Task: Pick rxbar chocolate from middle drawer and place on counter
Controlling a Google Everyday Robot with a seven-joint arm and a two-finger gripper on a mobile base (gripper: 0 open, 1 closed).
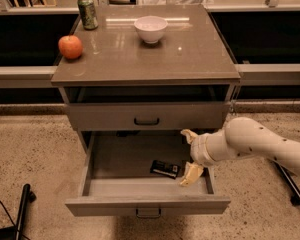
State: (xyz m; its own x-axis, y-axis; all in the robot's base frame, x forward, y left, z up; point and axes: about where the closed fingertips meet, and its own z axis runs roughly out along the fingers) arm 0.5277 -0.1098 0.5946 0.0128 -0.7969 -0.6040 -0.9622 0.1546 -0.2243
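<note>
Sideways, gripper (190, 155) splayed inside middle drawer (146, 204), beside rxbar chocolate (165, 168).

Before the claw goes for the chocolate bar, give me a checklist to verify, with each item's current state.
1. The middle drawer pulled open: ok.
2. The rxbar chocolate lies flat, uncovered: ok.
3. The claw open, over the drawer's right side: ok.
4. Claw straddling the bar: not ok, it sits just right of it.
5. Claw height above drawer floor: cannot tell.
6. Bare counter in front of the apple, can and bowl: ok.
</note>
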